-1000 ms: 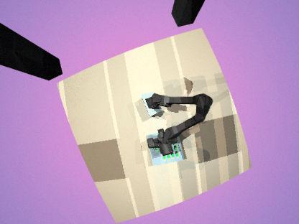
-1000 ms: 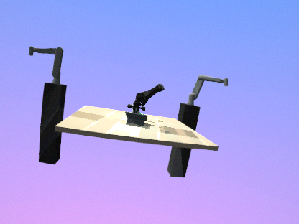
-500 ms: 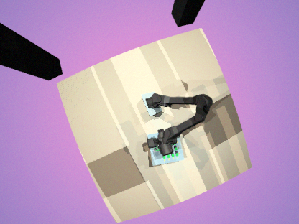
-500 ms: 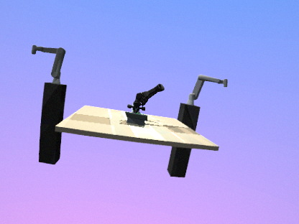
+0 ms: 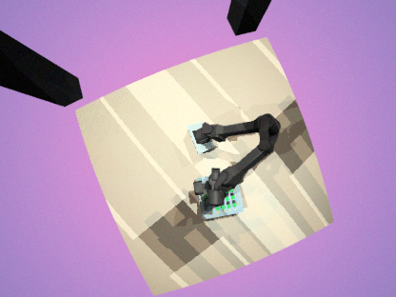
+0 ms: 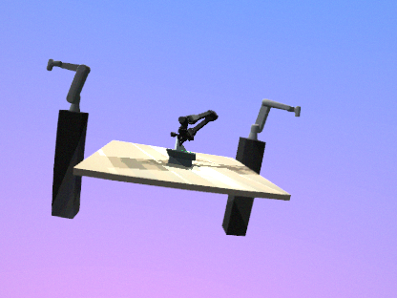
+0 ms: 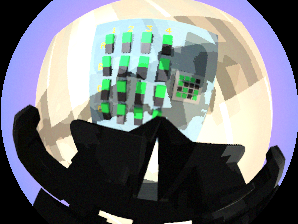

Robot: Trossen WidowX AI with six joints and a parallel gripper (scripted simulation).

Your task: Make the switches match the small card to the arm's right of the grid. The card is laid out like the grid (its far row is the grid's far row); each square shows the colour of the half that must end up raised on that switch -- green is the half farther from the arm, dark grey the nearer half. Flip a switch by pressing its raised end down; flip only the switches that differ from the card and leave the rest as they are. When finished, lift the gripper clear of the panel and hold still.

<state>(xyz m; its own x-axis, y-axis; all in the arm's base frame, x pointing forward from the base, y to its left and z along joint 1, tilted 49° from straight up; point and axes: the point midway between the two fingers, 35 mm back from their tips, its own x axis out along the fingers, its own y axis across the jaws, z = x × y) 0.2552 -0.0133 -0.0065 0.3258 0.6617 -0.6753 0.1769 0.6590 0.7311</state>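
The light-blue switch panel (image 5: 221, 214) (image 6: 181, 157) (image 7: 180, 29) carries four rows of switches, each with a green half and a dark grey half, lettered along one side and numbered 1 to 4 at the far edge. The small card (image 7: 188, 87) shows green and dark squares to the right of the grid in the wrist view. My gripper (image 7: 160, 120) is shut and empty. Its tips point at the nearest row, over the column 4 switch (image 7: 157, 113), which they mostly hide. Whether they touch it I cannot tell. In the top view the wrist covers part of the panel.
The arm's base stands on a pale block (image 5: 194, 128) on the striped table (image 5: 143, 119) (image 6: 229, 183). Dark pillars (image 6: 69, 164) (image 6: 250, 153) bearing grey arms stand by the table. Patchy shadows cross the table and panel.
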